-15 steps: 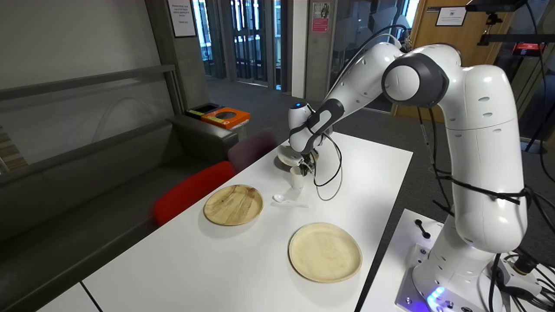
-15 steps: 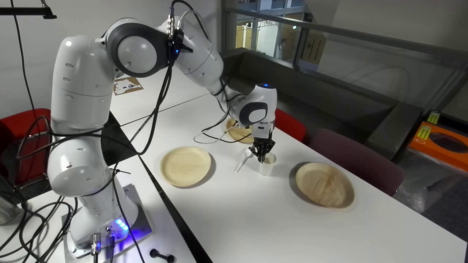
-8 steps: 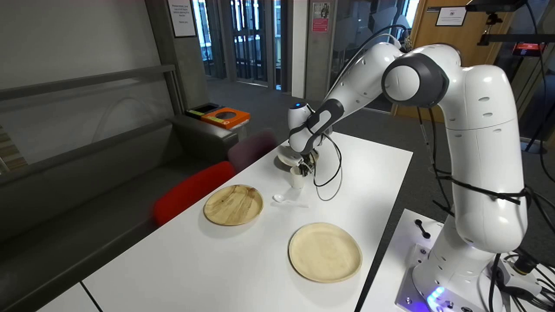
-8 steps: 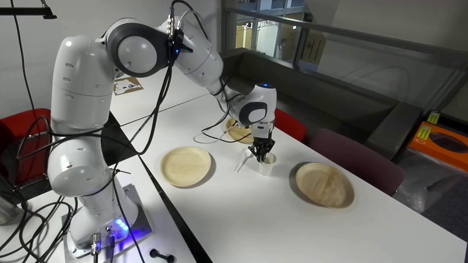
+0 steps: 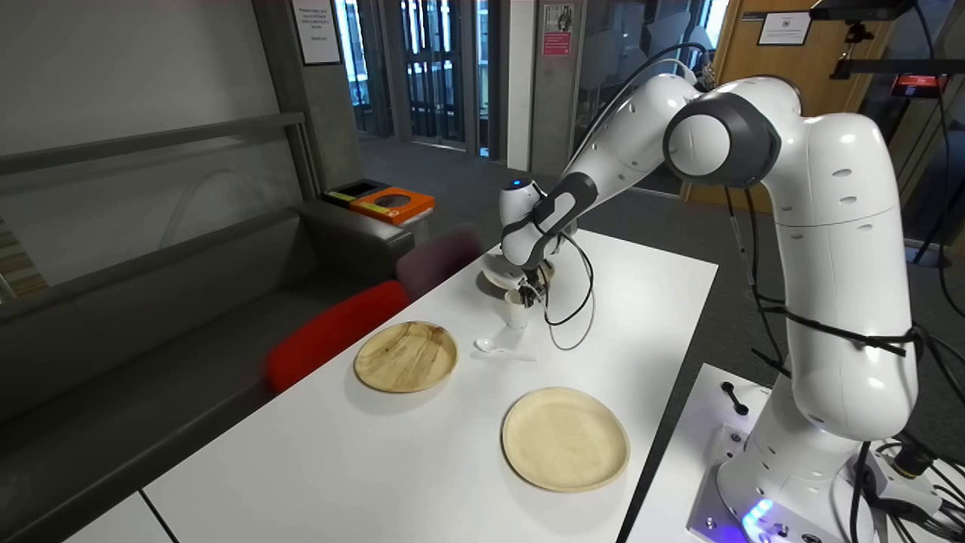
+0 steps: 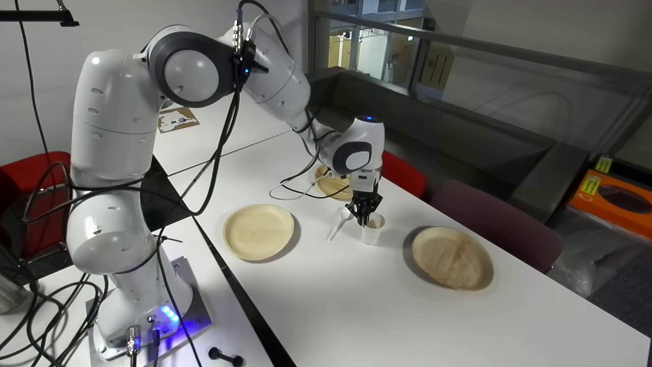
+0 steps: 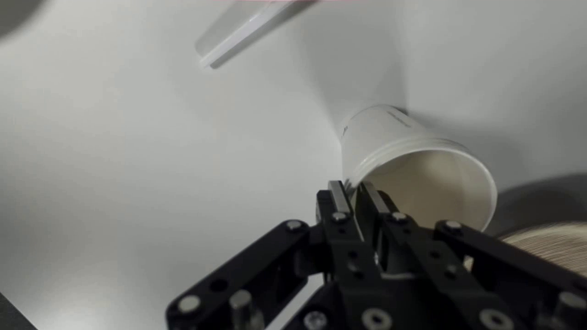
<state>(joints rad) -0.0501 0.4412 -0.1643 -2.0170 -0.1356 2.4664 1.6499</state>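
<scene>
A white paper cup (image 5: 516, 315) stands upright on the white table, and both exterior views show it beneath the hand. In the wrist view my gripper (image 7: 351, 189) straddles the near rim of the cup (image 7: 383, 130). One finger stands outside the wall and the other dips inside the mouth. The jaws are only narrowly apart, with a gap a little wider than the thin wall between them. Whether a pad touches the wall is hard to see. Near the cup lies a white plastic spoon (image 6: 342, 221), its handle (image 7: 247, 32) showing at the top of the wrist view.
A round wooden plate (image 5: 407, 357) lies near the red chair (image 5: 339, 332). A paler plate (image 5: 565, 440) is closer to the robot base. Behind the hand sits another plate (image 6: 453, 258) by the table's edge. Loose cables (image 5: 586, 290) hang from the wrist onto the table.
My hand has stayed almost still over the last second. The cup, spoon and plates have kept their places.
</scene>
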